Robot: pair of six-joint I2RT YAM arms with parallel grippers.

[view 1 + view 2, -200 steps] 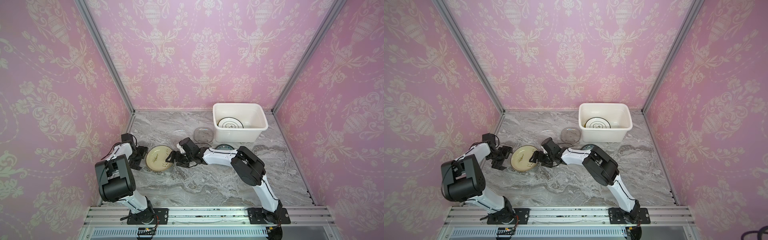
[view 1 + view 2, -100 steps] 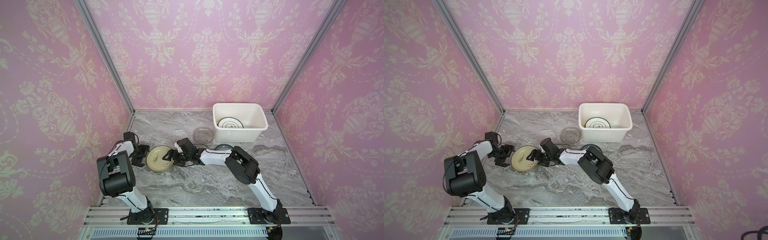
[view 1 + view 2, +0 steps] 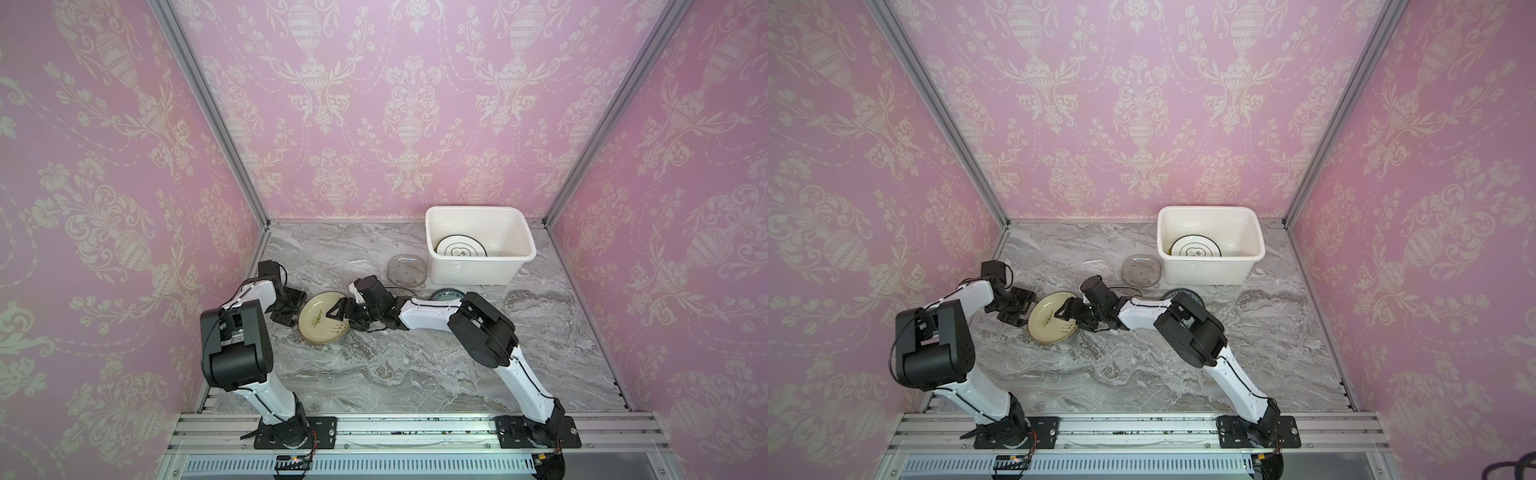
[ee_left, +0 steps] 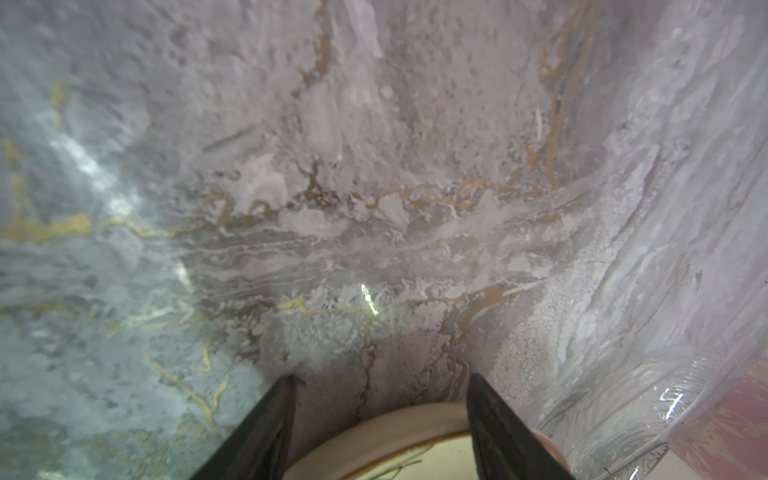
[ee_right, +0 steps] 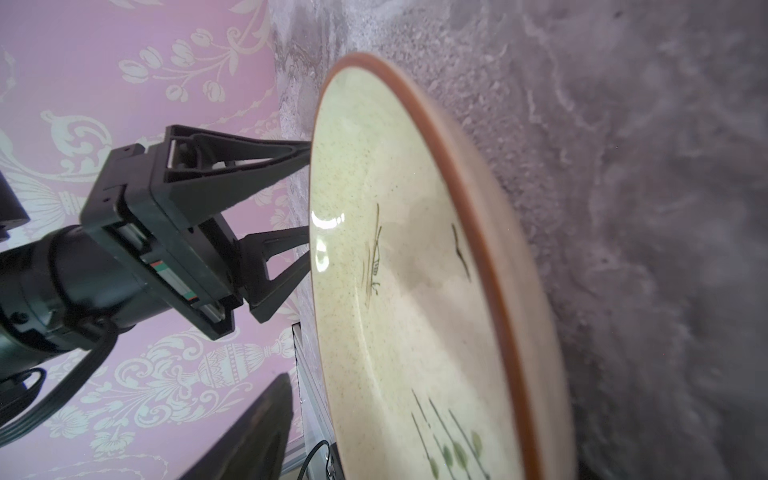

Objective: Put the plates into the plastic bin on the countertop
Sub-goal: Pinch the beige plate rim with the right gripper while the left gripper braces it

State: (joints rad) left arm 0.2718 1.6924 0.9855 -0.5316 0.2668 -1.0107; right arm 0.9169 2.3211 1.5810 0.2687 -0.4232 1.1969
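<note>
- Right now the yellow plate [image 3: 322, 320], brown at the rim, sits on the left part of the table [image 3: 415, 365], between the two hands.
- The left hand [image 3: 297, 311] is at the plate's left edge. Its two fingers [image 5: 266, 162] are spread apart with both tips against the rim, so it is open and gripping nothing.
- The right hand [image 3: 340, 320] reaches across the middle to the plate's right edge. One finger lies over the plate's face and the other is hidden, so I cannot tell whether it is clamped on the plate.
- The bin [image 3: 473, 272] stands at the back right of the table, well apart from the yellow plate. A white plate [image 3: 459, 249] with a dark ring lies inside it.
- A clear glass plate [image 3: 407, 270] lies just beside the bin's left wall, on the line from the yellow plate to the bin.
- A second glass plate [image 3: 359, 262], faint against the marble, lies near it, further left.
- A teal plate [image 3: 444, 295] lies in front of the bin, partly hidden by the right arm [image 3: 428, 316].
</note>
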